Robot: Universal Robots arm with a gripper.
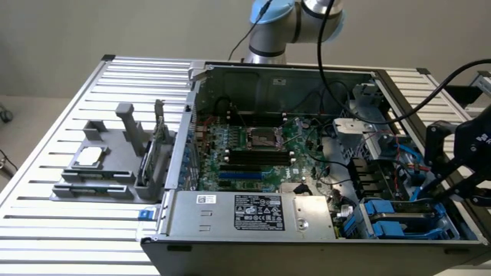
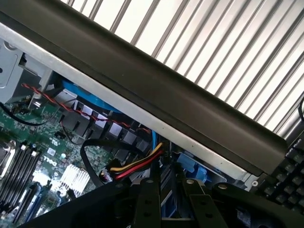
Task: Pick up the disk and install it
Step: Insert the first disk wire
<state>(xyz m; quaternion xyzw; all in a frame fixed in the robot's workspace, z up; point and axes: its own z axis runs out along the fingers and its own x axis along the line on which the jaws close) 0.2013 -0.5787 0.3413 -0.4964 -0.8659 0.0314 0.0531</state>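
From my console, the disk (image 1: 403, 215) lies in the drive bay at the corner of the open computer case (image 1: 307, 244), on the exterior view's right, beside the silver power-supply box (image 1: 261, 211). Its flat grey metal top is framed by a glossy blue plastic carrier, and its long axis runs roughly across the exterior view. The black gripper (image 1: 445, 187) hangs just above it, off toward the exterior view's right, so the disk lies below the claw and slightly inward. In the wrist view, blue plastic shows close under the claw, next to the case's dark wall (image 2: 190, 95). The claw is partly open
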